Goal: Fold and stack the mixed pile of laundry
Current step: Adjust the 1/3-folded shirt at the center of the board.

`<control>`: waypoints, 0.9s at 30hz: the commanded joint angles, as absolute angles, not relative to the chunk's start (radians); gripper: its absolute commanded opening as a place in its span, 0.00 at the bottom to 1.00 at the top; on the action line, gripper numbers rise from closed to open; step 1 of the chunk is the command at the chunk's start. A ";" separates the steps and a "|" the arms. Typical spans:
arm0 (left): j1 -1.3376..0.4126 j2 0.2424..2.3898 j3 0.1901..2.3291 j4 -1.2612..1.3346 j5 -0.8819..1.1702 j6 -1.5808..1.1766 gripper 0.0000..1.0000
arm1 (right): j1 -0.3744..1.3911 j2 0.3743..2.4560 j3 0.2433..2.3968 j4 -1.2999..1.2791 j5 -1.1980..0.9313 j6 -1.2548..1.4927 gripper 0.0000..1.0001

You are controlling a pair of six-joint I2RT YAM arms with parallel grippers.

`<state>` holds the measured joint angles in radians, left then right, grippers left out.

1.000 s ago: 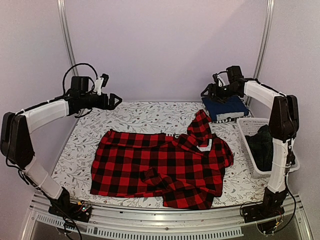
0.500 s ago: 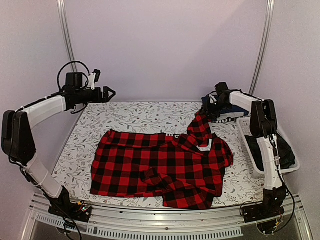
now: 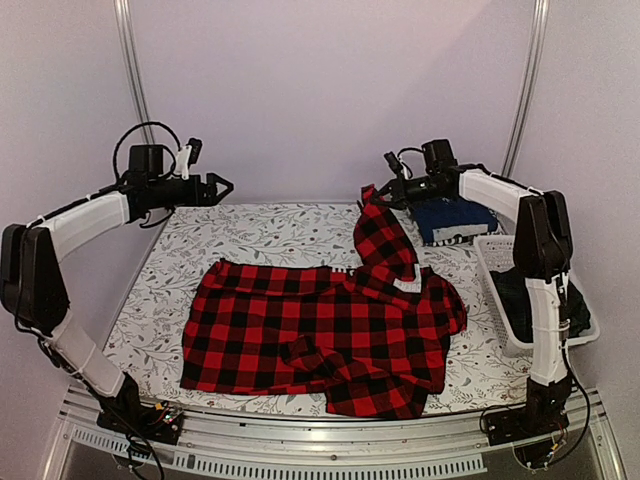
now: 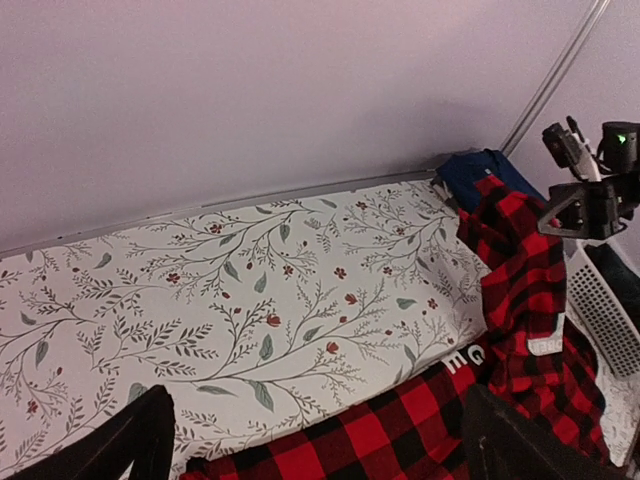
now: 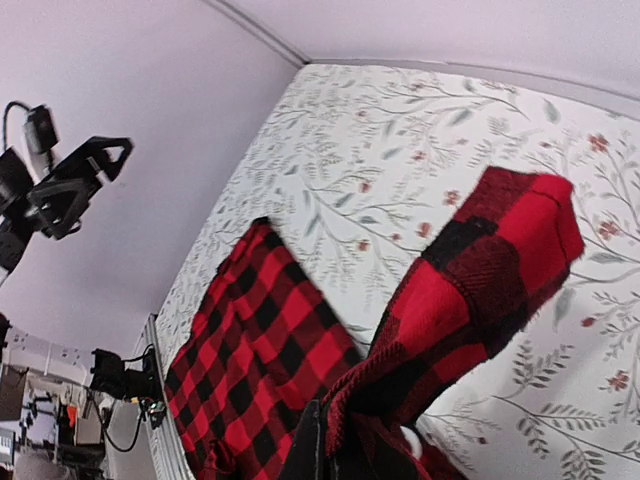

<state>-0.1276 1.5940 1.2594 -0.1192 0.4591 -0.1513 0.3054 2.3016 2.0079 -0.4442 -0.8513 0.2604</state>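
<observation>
The right claw (image 3: 388, 192) is clamped on one edge of the red-and-black checked shirt (image 3: 330, 325) and holds it up above the far side of the desk (image 3: 270, 235). The rest of the shirt lies spread in the middle, its hem near the front edge. The left claw (image 3: 222, 187) hangs with jaws apart over the bare far-left corner. The navy folded garment (image 3: 455, 215) lies far right, beside the white basket (image 3: 490, 270).
</observation>
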 commanded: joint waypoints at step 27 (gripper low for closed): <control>-1.076 1.073 0.808 -0.313 0.117 -0.022 1.00 | 0.852 1.327 0.843 -0.162 -0.710 -0.119 0.00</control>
